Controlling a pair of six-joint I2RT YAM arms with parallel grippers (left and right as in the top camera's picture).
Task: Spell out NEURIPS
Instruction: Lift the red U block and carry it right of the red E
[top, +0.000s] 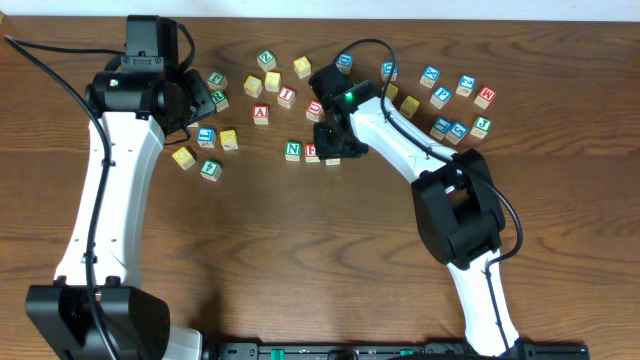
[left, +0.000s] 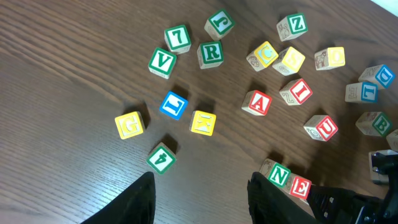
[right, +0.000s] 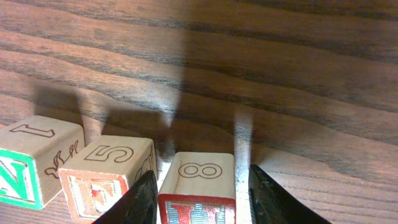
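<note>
Cubes everywhere on the table (top: 300, 250), and in the middle a short row: green N (top: 292, 150), red E (top: 312, 152) tight against it, and a third cube (right: 198, 186) next in line, just beside E. Down on that third cube sits the right gripper (right: 200, 199), a finger on either side of it. The wrist view shows a sliver of wood between the cube and one finger, so the jaws are spread, not pinching. The cube shows an 8 on its upper face and a red-framed face below, but the letter is cut off at the picture's edge and I cannot read it. From overhead the arm covers it. Over on the other side, the left gripper (left: 202, 202) hangs above bare wood, fingers apart, nothing between them. Its camera looks out over the loose ones: green R (left: 211, 51) far off, red I (left: 300, 91) beside red A (left: 257, 102), and red U (left: 323, 127) nearer the row, all apart from N and E. Blue P (top: 441, 96) lies in the cluster beyond the right arm.
</note>
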